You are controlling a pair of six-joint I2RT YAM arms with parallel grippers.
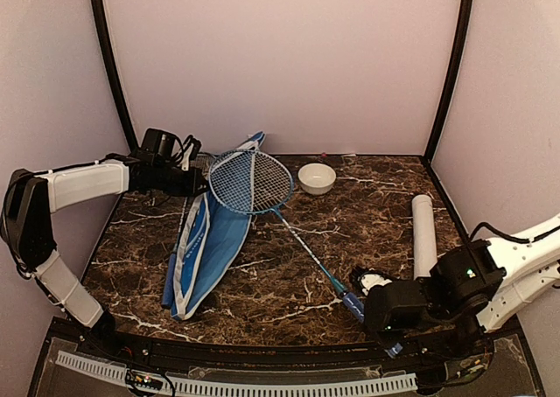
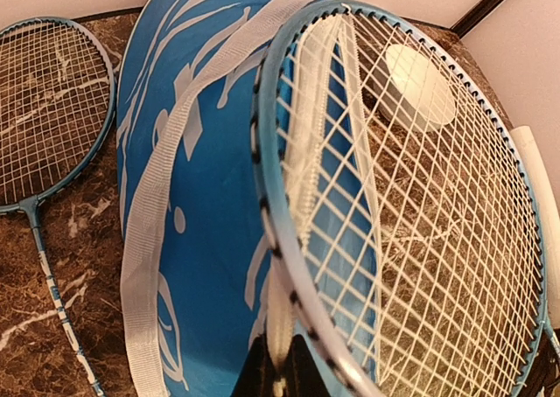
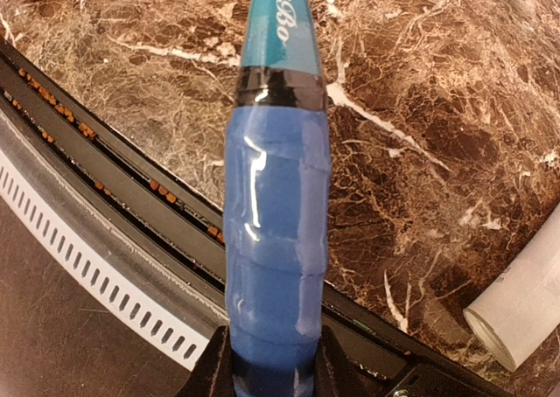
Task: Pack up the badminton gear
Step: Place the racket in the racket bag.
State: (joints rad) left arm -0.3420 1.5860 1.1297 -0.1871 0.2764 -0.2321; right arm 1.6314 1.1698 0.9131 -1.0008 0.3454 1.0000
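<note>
The brown marbled table (image 1: 289, 266) is carrying a blue racket cover (image 1: 206, 248) lying toward its left edge, a racket (image 2: 48, 108) just beside it, a white bowl (image 1: 316, 178) near the far edge, and a white tube (image 1: 423, 235) along the right edge.

Soft, even, faintly pink light fills the overhead view; shadows on the table (image 1: 262, 266) are weak, darkest beside the near end of the racket cover (image 1: 206, 240). A bright streak of glare runs down the blue handle (image 3: 276, 231) in the right wrist view; the left wrist view bows at its edges, its nearest racket frame (image 2: 282, 261) blurred.
</note>
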